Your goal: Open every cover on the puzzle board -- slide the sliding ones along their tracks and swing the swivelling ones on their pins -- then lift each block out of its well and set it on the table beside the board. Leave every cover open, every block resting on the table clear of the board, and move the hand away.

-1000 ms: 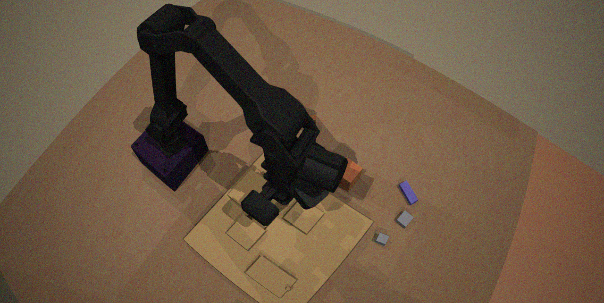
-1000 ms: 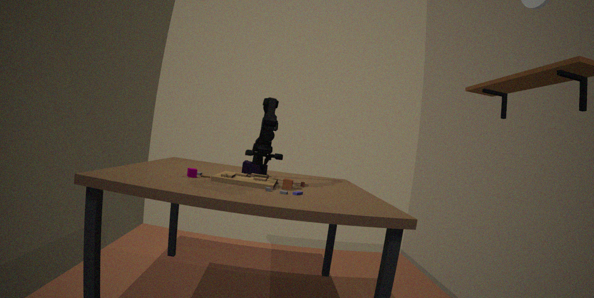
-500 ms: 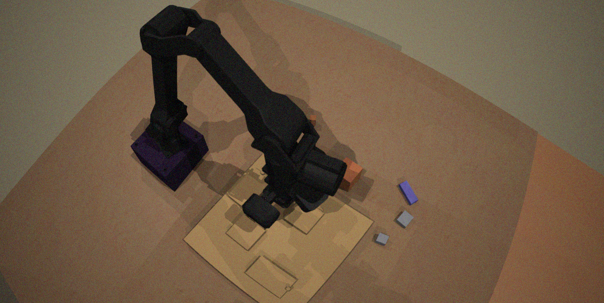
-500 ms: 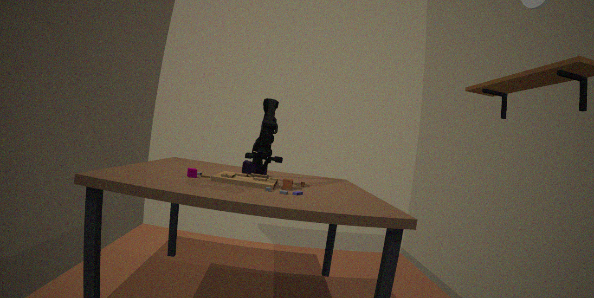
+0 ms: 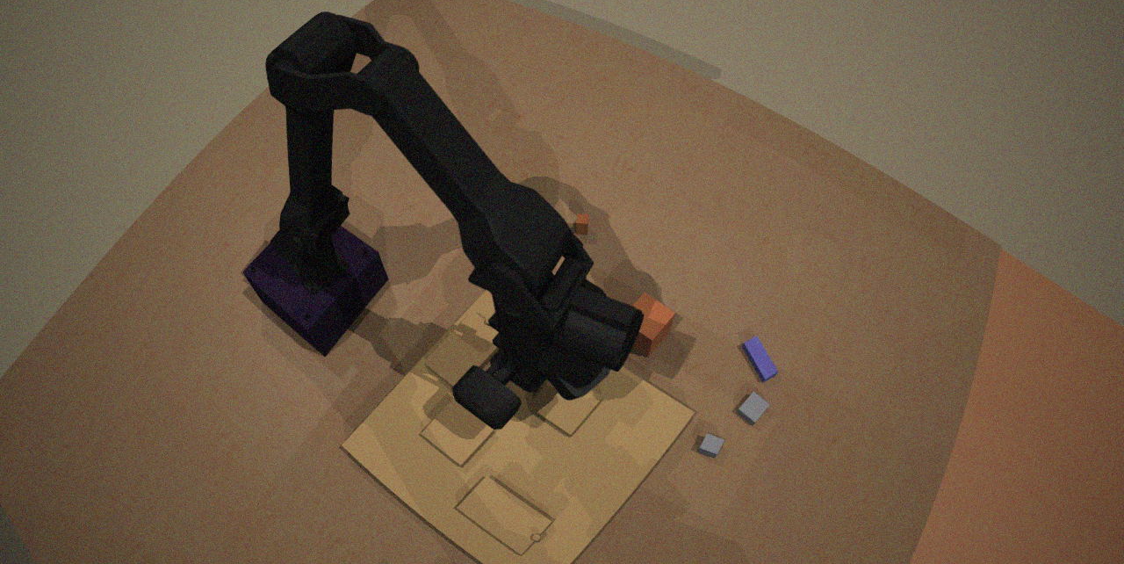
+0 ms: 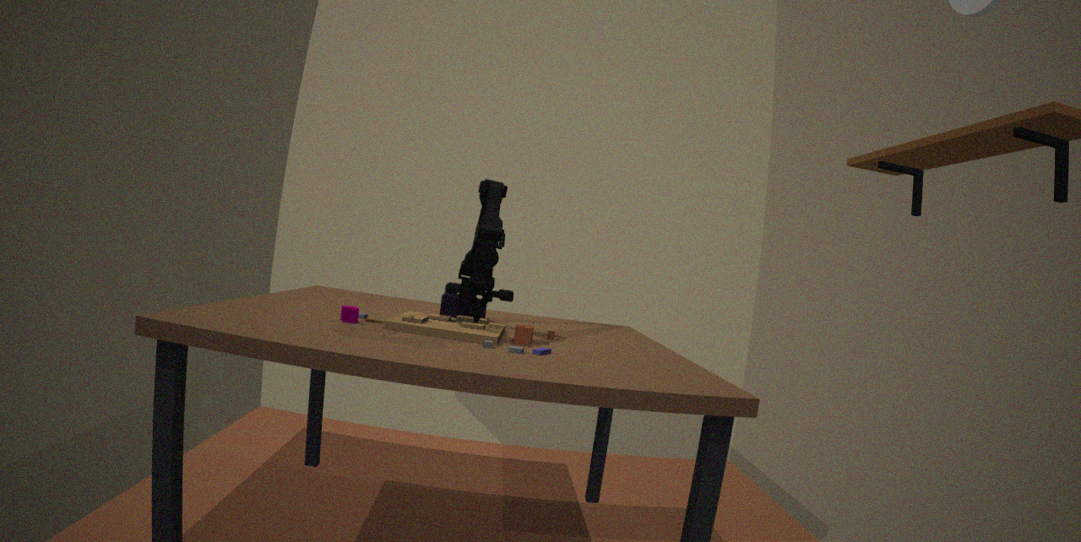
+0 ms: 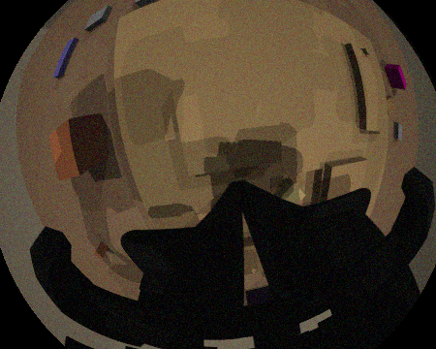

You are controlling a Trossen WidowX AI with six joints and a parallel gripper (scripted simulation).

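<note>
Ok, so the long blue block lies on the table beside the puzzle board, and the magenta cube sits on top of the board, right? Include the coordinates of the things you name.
Not quite: the magenta cube (image 6: 349, 314) (image 7: 395, 77) is on the table beside the board (image 6: 442, 332) (image 7: 257, 63), as the exterior view shows.

The black arm (image 5: 440, 143) reaches over the tan puzzle board (image 5: 597, 473), an orange block (image 5: 653, 322) just beside it.
</note>
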